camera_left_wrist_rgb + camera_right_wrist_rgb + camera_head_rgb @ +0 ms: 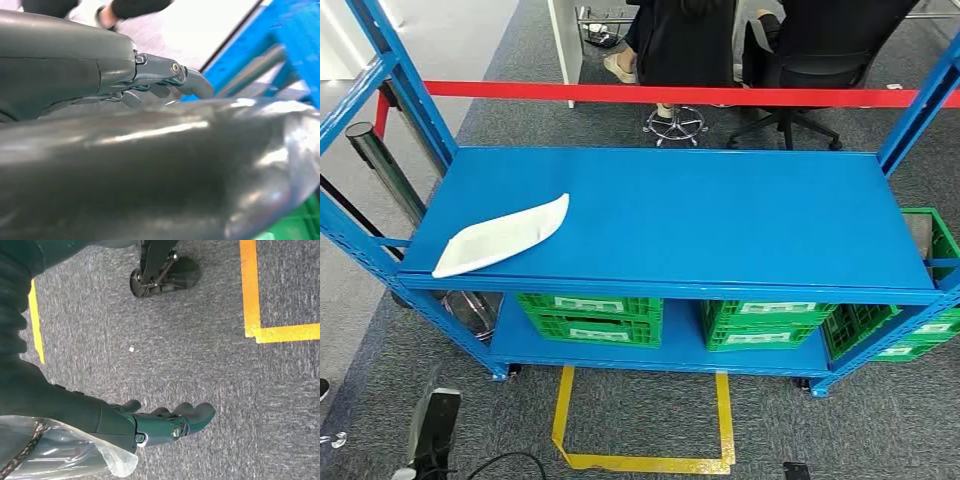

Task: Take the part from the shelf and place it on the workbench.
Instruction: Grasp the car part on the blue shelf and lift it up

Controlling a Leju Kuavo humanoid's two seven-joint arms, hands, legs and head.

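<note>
My left wrist view is mostly blocked by a blurred, shiny grey curved surface (158, 170) right at the lens; can't tell what it is. Left hand (166, 82) pokes out past it, fingers partly hidden, so I can't tell whether they're apart or curled. Right hand (166, 422) hangs over the carpet, its base covered by clear plastic wrap (75, 452). From the head view, the blue shelf (697, 215) uprights are cut by the frame edges, the green crates (592, 318) are half hidden under the top deck, and the seated people (682, 40) are cropped at the top. Dark device (433, 425) at the lower left: too unclear to identify.
</note>
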